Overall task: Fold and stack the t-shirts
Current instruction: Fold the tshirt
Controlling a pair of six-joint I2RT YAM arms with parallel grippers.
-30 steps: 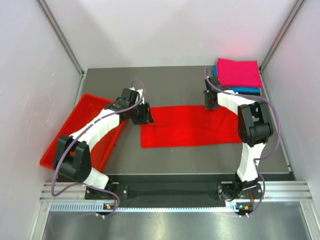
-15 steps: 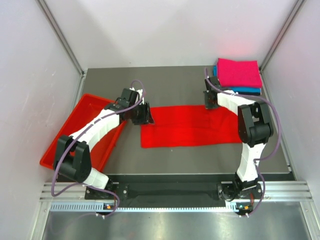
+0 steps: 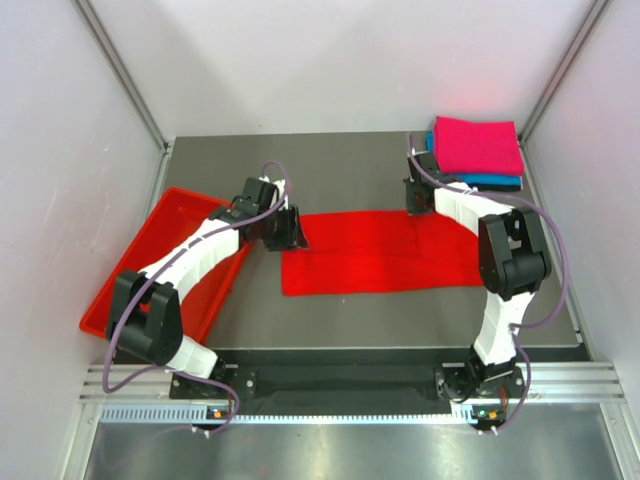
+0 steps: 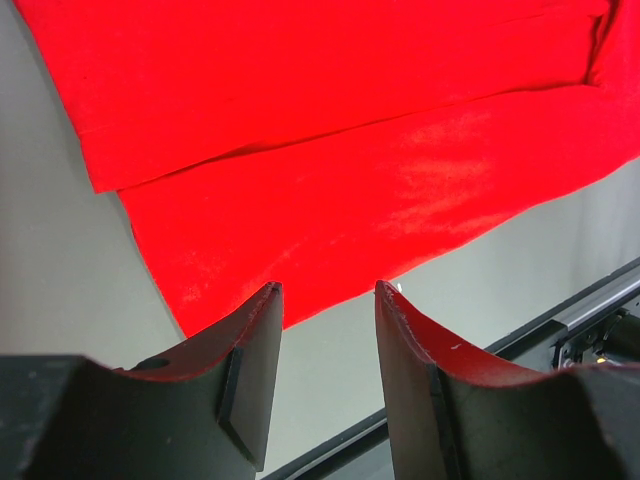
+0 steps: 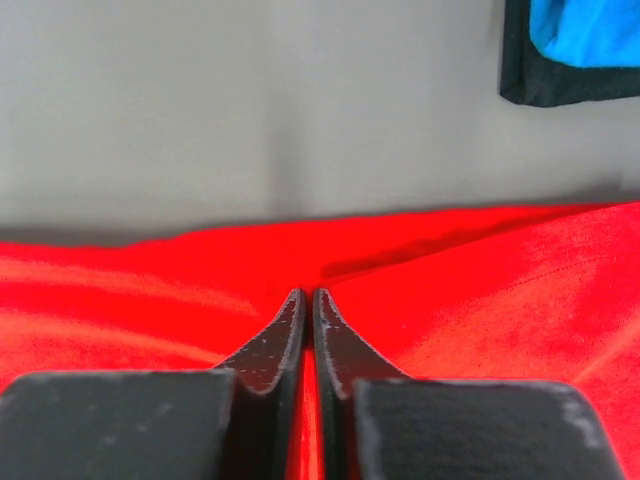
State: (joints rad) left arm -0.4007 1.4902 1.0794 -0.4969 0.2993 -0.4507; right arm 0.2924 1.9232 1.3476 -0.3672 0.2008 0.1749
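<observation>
The bright red t-shirt (image 3: 380, 250) lies folded into a long strip across the middle of the table. My right gripper (image 3: 418, 205) sits at its back edge a little right of the middle. In the right wrist view the jaws (image 5: 308, 292) are shut, pinching a small ridge of the red t-shirt (image 5: 450, 290). My left gripper (image 3: 293, 228) hovers at the strip's left end, open. In the left wrist view, bare table shows between its fingertips (image 4: 328, 288), with the red t-shirt (image 4: 330, 150) just beyond them. A magenta t-shirt (image 3: 478, 145) tops a folded stack at the back right, over a teal one (image 3: 492, 181).
A rigid red tray (image 3: 125, 295) sits tilted at the left under the left arm. The stack's teal cloth (image 5: 590, 25) and black edge (image 5: 520, 92) show just beyond the right gripper. White walls enclose the table on three sides.
The right gripper's jaws have closed on the red t-shirt's back edge, and the right arm has shifted slightly. The left arm has not moved.
</observation>
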